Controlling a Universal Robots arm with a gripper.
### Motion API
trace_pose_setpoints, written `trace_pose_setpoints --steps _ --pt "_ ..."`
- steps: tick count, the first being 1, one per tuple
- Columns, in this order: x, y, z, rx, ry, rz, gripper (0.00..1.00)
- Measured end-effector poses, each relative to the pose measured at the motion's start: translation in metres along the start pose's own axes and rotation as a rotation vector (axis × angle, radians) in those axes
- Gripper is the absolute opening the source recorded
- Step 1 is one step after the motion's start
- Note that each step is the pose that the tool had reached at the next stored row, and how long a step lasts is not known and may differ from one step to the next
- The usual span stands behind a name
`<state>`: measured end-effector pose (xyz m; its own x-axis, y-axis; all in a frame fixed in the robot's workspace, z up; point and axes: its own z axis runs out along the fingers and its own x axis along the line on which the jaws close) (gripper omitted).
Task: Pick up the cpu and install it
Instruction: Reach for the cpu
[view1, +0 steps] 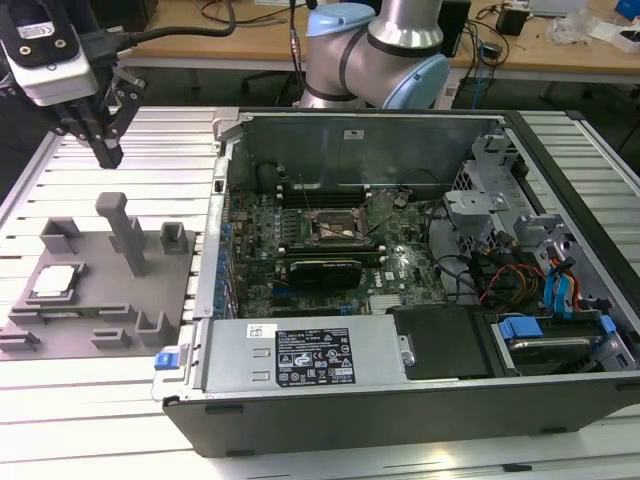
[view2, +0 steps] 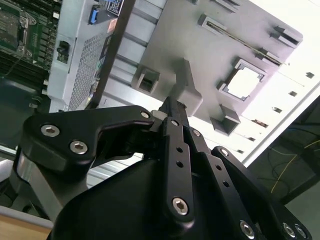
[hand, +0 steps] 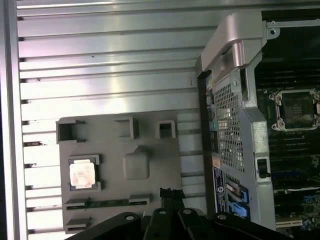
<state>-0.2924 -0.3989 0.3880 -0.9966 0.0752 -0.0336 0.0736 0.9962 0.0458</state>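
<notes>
The cpu (view1: 55, 282) is a small silvery-white square lying flat in a pocket of the grey fixture tray (view1: 95, 320), at the exterior view's left. Both wrist views show the cpu (view2: 245, 82) (hand: 82, 175) in that pocket. My gripper (view1: 108, 155) hangs above the slatted table behind the tray, apart from the cpu. Its black fingers meet at the tips (view2: 172, 102) with nothing between them; the gripper (hand: 167, 191) is shut. The motherboard socket (view1: 335, 228) sits open inside the computer case.
The open computer case (view1: 400, 390) fills the middle and the exterior view's right, with its power supply along the front. A tall grey post (view1: 125, 232) and several small blocks rise from the tray. Desks with cables stand behind.
</notes>
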Motion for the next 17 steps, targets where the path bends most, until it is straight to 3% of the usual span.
trace_pose_setpoints --steps 8,17 --pt "0.0239 -0.0021 0.0061 0.0000 0.0000 0.000 0.11" --pt "0.0434 -0.0037 0.0106 0.0000 0.0000 0.000 0.11"
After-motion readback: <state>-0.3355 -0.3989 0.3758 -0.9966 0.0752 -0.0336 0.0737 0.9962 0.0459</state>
